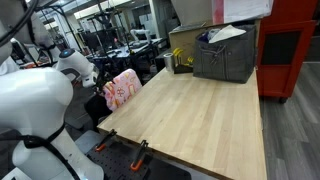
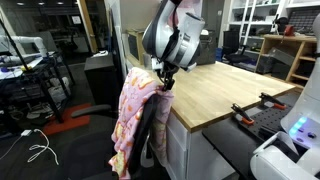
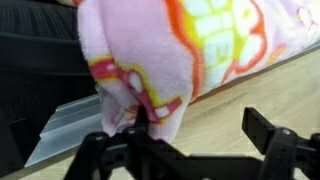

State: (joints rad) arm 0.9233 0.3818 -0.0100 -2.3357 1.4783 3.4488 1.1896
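Note:
A pink fleece cloth with orange, yellow and white patterns [image 2: 134, 118] hangs over a dark chair back [image 2: 150, 135] at the edge of the wooden table [image 2: 225, 90]. It also shows in an exterior view [image 1: 122, 90] and fills the top of the wrist view [image 3: 170, 50]. My gripper [image 3: 200, 118] is open, its fingers wide apart. One finger touches the cloth's lower fold and the other stands over bare table. In both exterior views the gripper [image 2: 165, 78] [image 1: 100, 85] sits right at the top of the cloth.
The light wooden table [image 1: 200, 115] carries a grey crate with papers [image 1: 225, 55] at its far end, with a red cabinet [image 1: 290, 50] behind it. Orange-handled clamps [image 1: 140, 150] [image 2: 255, 108] grip the table edge. Desks and cables surround the area.

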